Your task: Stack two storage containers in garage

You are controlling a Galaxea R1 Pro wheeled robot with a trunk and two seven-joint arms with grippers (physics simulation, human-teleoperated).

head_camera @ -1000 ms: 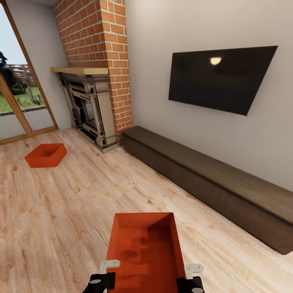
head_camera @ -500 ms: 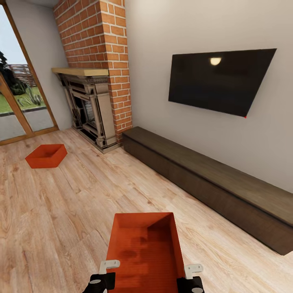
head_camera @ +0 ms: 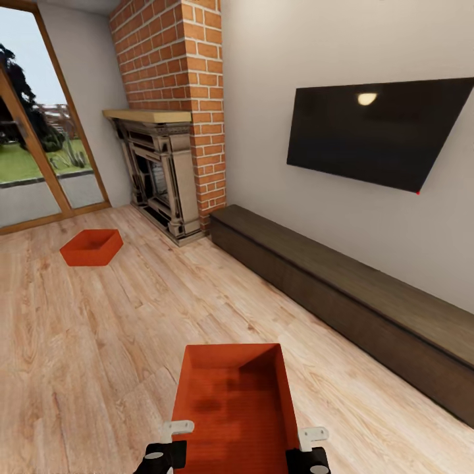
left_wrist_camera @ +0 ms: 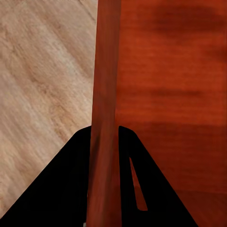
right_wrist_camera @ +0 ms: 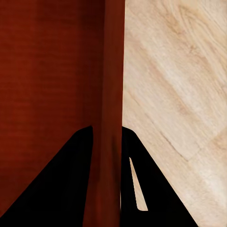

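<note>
I've got 1 storage container (head_camera: 232, 401) low in the centre of the head view, carried over the wood floor (head_camera: 99, 342). My left gripper (left_wrist_camera: 105, 142) is pinched across its left wall, 1 finger inside and 1 outside, and the right gripper (right_wrist_camera: 108, 142) is clamped the same way on the right wall. The bin looks stiff and light, I'd say, with thin, smooth walls, so holding both long sides near my end seems right, though it could slip or tilt forward if I rush. The 2nd container (head_camera: 92, 247) sits on the planks at middle left, near the fireplace (head_camera: 161, 178), well apart from me.
</note>
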